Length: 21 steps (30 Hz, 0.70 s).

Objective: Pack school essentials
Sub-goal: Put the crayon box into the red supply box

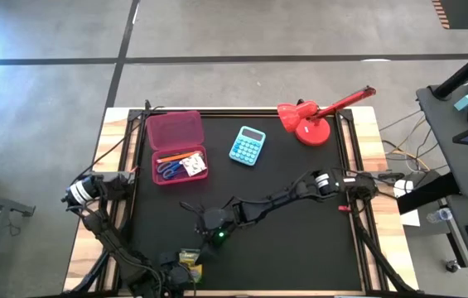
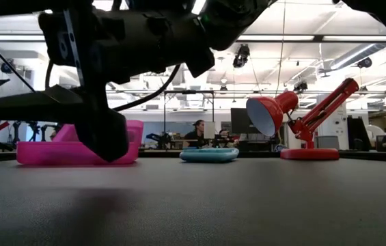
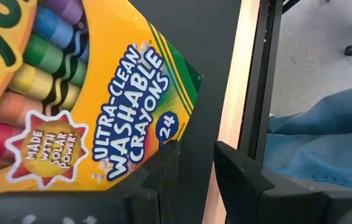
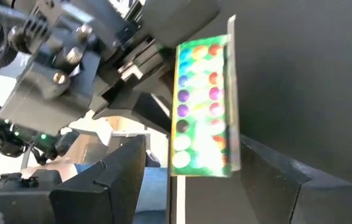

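Note:
The yellow-green crayon box (image 1: 189,259) hangs above the table's near edge, with my left gripper (image 3: 194,162) shut on it. Its end face with coloured dots (image 4: 200,106) points at my right gripper (image 4: 191,155). That gripper is open, with one finger on either side of this end; I see no touch. At the far left an open pink case (image 1: 176,145) lies flat on the table. It holds blue-handled scissors (image 1: 167,170), pencils (image 1: 176,156) and a white patterned square (image 1: 194,165). My left gripper holds the crayon box lifted clear of the table. The box's printed face (image 3: 126,143) lies beside one finger (image 3: 163,180), and the narrow gap between the fingertips shows only table. In the right wrist view its fingers (image 4: 147,93) come at one long side of the box. The gripper's own body hides the contact.
A turquoise calculator (image 1: 248,146) lies right of the pink case. A red desk lamp (image 1: 312,120) stands at the far right corner. Black mat lies bare at the middle and right. A person's blue trouser leg (image 3: 325,143) shows just past the table's near edge.

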### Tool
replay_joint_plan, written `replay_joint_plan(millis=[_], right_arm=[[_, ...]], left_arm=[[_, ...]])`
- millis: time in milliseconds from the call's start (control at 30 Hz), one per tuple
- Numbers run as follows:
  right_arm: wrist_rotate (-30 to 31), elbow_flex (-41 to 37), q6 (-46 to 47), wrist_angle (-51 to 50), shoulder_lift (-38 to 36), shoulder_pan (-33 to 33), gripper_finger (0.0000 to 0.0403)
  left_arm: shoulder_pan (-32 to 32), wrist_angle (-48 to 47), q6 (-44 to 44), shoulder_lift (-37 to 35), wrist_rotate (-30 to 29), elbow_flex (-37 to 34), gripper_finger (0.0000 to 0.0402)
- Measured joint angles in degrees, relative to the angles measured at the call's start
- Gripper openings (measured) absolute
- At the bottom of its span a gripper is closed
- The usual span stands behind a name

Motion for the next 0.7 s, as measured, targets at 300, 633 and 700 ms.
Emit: replay_joint_plan(millis=[300,633,700], right_arm=[[1.76,0.12,-0.50,-0.05,0.00,0.32,0.0170],[1.55,0.12,-0.96,0.01,0.00,0.33,0.0083],[1.48,0.12,-0.93,-0.01,0.00,0.32,0.0080]], left_arm=[[0.20,-0.20,0.04,0.00,-0.52,0.00,0.0091],[0.25,-0.11,0.01,-0.03,-0.69,-0.02,0.0091],[0.27,-0.13,0.01,-0.40,-0.74,-0.03,0.0091]])
